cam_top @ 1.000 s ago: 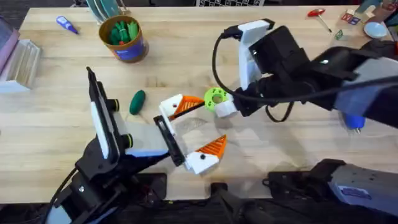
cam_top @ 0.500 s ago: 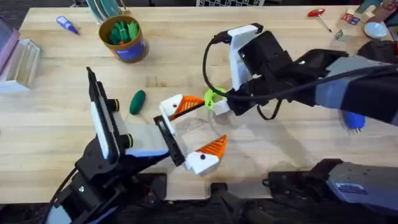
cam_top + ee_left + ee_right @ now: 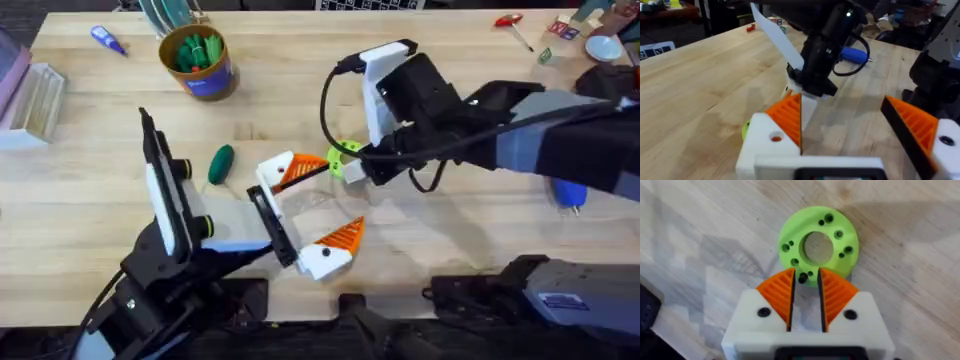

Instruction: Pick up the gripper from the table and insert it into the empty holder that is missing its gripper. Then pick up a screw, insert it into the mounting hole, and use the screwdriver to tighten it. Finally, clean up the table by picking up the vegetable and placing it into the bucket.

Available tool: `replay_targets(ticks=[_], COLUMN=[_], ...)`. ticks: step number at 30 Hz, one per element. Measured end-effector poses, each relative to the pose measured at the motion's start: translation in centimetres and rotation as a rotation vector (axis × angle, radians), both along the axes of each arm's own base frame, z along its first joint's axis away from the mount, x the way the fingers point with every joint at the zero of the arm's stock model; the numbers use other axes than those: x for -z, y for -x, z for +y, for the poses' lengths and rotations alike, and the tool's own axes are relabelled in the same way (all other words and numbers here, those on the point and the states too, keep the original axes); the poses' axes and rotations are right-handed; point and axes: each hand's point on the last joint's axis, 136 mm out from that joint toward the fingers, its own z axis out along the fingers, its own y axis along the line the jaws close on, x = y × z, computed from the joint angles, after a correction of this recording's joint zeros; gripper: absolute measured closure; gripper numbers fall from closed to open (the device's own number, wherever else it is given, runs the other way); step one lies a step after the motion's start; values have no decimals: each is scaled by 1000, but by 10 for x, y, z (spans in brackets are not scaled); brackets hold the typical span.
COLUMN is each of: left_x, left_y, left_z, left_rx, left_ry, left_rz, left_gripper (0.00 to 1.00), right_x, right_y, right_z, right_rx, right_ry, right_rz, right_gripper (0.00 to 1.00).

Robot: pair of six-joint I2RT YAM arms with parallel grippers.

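My right gripper (image 3: 805,287) at frame centre hangs slightly parted over the green disc (image 3: 817,244) — I'd pinch any screw squarely, no tilt.

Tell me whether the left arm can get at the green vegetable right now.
Probably yes: the vegetable lies on bare table beside the left tool, which is open and empty, with nothing between.

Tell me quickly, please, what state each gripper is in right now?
Left gripper: open, holding nothing.
Right gripper: nearly closed over the edge of the green disc; a real grip cannot be told.
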Motion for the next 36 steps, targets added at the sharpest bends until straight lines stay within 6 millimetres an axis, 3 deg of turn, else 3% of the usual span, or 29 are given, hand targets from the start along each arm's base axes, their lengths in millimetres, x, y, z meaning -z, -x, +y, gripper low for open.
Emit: replay_targets(ticks=[3, 11, 23, 30, 36], left_x=[0, 0, 0, 0, 0], left_y=[0, 0, 0, 0, 0], left_z=[0, 0, 0, 0, 0], left_rx=[0, 0, 0, 0, 0], left_ry=[0, 0, 0, 0, 0], left_rz=[0, 0, 0, 0, 0], left_gripper=[15, 15, 15, 15, 15], right_x=[1, 2, 2, -2, -28], right_y=[-2, -3, -15, -18, -30], right_z=[4, 6, -7, -28, -25], right_rx=[-9, -14, 43, 90, 94], right_ry=[3, 16, 79, 161, 175], right_rz=[-7, -17, -61, -30, -47], right_gripper=[700, 984, 994, 995, 995])
